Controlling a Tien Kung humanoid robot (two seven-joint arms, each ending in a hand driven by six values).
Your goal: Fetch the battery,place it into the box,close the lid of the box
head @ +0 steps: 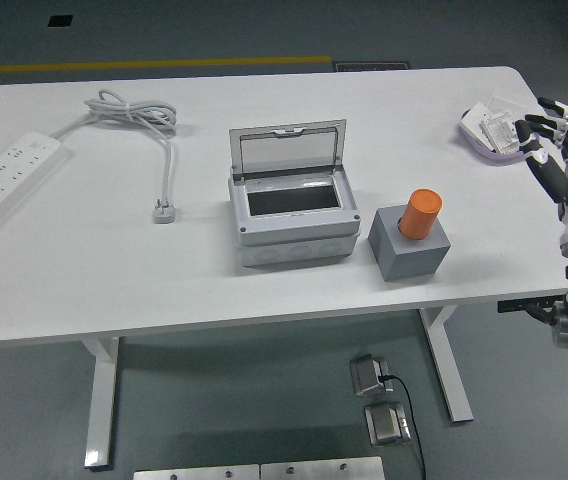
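At the desk's (84,260) right edge we see the right hand (562,150) raised, its fingers (544,125) spread and holding nothing. Left of those fingers the orange battery (423,214) stands upright in a grey block (408,247); further left sits the grey box (290,222), its clear lid (286,150) open.

The box (289,212) sits mid-worktop (84,270), lid (287,151) raised at its far side. Just right stands a block (409,246) with the battery (422,214) on it. A power strip (6,175) lies far left, its plug (165,212) left of the box.
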